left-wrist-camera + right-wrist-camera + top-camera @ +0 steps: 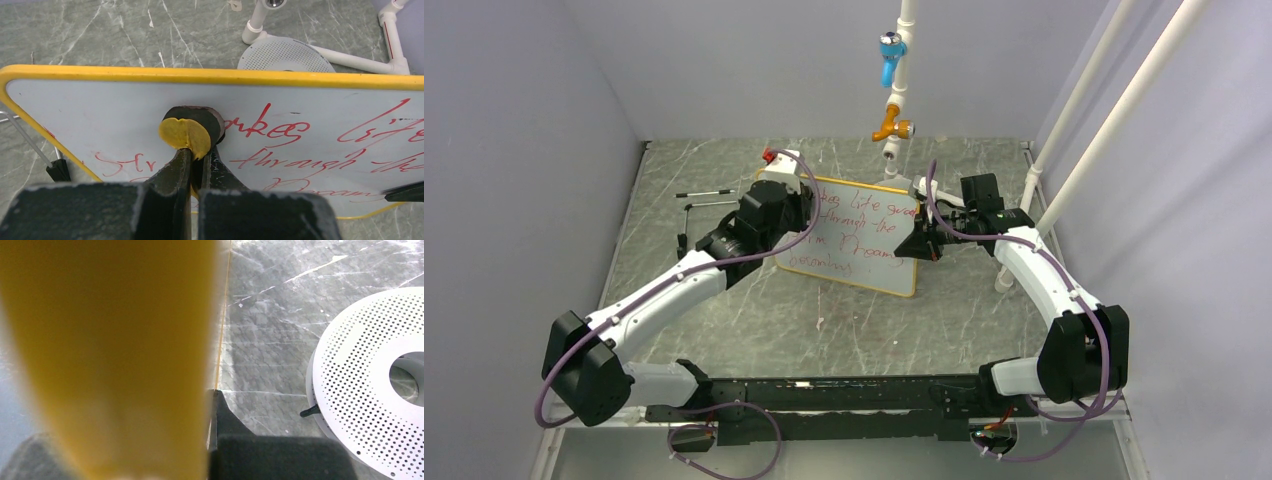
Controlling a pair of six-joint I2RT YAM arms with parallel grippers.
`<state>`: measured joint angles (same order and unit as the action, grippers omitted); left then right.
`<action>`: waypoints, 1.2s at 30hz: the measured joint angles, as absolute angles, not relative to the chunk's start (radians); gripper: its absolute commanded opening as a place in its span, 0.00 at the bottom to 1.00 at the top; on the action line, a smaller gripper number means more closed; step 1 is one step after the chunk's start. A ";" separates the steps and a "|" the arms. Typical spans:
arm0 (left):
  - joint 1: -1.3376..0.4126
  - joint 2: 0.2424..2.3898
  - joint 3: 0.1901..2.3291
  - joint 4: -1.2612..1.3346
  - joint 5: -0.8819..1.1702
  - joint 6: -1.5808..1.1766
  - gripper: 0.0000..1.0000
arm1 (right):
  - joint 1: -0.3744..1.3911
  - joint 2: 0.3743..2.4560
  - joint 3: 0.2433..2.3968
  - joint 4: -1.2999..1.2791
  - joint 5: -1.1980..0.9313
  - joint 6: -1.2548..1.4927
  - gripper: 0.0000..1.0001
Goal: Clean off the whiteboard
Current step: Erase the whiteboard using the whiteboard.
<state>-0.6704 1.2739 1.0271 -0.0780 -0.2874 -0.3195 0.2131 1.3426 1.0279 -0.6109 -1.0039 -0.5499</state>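
The whiteboard has a yellow-orange frame and lines of red handwriting. It sits mid-table between my two arms. My left gripper is at its left part. In the left wrist view the left gripper is shut on a small round yellow-and-black eraser, which presses on the board beside the writing. My right gripper is shut on the board's right edge. In the right wrist view the frame is a yellow blur filling the left half, with one black finger against it.
A round white perforated disc lies just behind the board. White pipes rise at the back right, with blue and orange valves hanging above. A thin silver wire stand lies left of the board. Grey walls close in both sides.
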 measured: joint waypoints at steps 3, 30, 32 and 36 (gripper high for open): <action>-0.671 1.266 1.013 -0.067 -0.288 -0.319 0.00 | 0.213 1.343 1.028 -0.611 -1.004 -0.553 0.00; -0.672 1.294 1.121 -0.196 -0.249 -0.246 0.00 | 0.213 1.347 1.028 -0.592 -1.000 -0.582 0.00; -0.672 1.294 1.121 -0.193 -0.250 -0.245 0.00 | 0.213 1.355 1.028 -0.580 -1.003 -0.570 0.00; -0.671 1.276 1.096 -0.166 -0.250 -0.245 0.00 | 0.213 1.383 1.026 -0.545 -1.025 -0.527 0.00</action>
